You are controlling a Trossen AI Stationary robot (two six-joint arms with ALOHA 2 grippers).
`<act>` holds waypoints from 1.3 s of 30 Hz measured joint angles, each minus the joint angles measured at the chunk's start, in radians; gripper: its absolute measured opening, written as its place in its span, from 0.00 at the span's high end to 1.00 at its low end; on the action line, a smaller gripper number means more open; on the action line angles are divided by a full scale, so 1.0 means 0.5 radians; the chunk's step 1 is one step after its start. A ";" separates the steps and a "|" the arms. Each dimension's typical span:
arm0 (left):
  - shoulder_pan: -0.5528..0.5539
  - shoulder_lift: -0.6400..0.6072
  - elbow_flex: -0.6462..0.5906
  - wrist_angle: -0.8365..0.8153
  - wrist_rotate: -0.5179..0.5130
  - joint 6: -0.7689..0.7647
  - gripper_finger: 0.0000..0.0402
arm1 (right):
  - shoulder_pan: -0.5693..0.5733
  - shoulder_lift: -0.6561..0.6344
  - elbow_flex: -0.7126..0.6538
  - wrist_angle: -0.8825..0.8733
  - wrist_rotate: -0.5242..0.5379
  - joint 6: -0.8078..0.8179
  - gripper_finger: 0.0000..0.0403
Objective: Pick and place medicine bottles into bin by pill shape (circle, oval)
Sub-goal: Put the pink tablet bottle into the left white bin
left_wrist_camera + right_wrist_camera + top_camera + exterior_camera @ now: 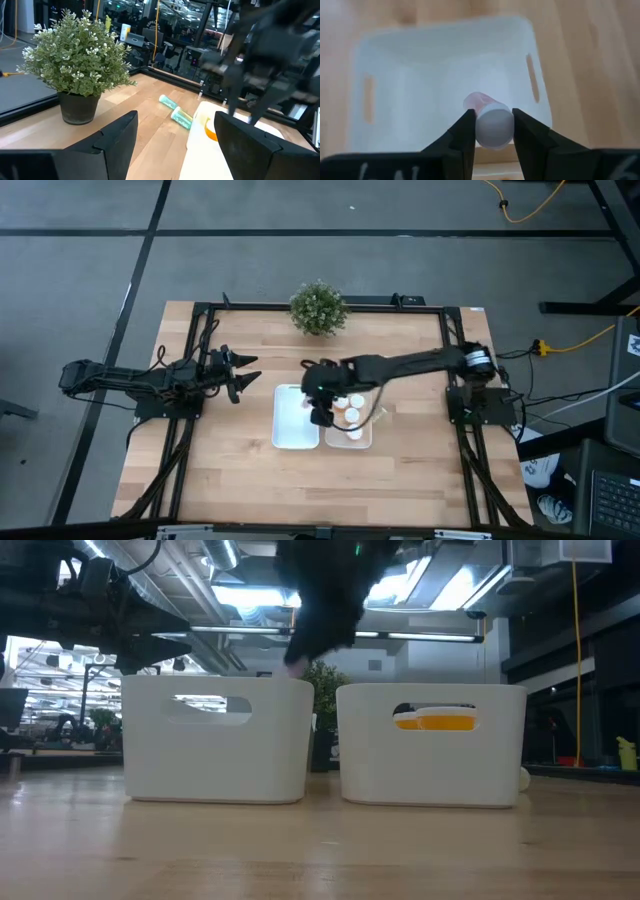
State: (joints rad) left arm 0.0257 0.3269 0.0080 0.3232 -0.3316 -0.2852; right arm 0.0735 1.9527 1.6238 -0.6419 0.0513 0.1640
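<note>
My right gripper (pixel 492 131) hangs over the empty left white bin (pixel 445 75), shut on a pink medicine bottle (pixel 479 102) with a white cap. In the high view it (pixel 320 406) sits at the gap between the two bins. The right bin (pixel 352 442) holds orange bottles with white caps (pixel 352 416). Two pale teal bottles (pixel 168 102) (pixel 181 117) lie on their sides on the table beyond the bins. My left gripper (pixel 247 378) waits open at the table's left, apart from everything. My right gripper pinches the pink bottle at its white cap end (pixel 494 126) between its two fingers (pixel 465 131). The fingers slant down from the table's right, and the pink body reaches on ahead along them. The bottle is lifted clear above the left bin.
A small potted plant (pixel 318 308) stands at the table's far edge, behind the bins. The two bins (pixel 215 740) (pixel 430 745) stand side by side at mid-table; an orange bottle (pixel 435 720) shows through the right bin's handle slot. Bare wood lies near the front edge.
</note>
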 joint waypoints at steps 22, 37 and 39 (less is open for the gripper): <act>0.000 0.000 0.000 0.000 0.001 0.000 0.36 | -0.069 0.270 -0.002 0.021 0.015 -0.569 0.72; 0.000 0.000 0.000 0.000 0.001 0.000 0.36 | -0.068 0.269 -0.002 -0.014 0.120 -0.759 0.69; 0.000 0.000 0.000 0.000 0.000 -0.001 0.36 | -0.068 0.269 -0.002 -0.014 0.121 -0.757 0.66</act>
State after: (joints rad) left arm 0.0257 0.3269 0.0081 0.3231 -0.3314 -0.2855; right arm 0.0394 2.0872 1.6226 -0.6491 0.1116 -0.2143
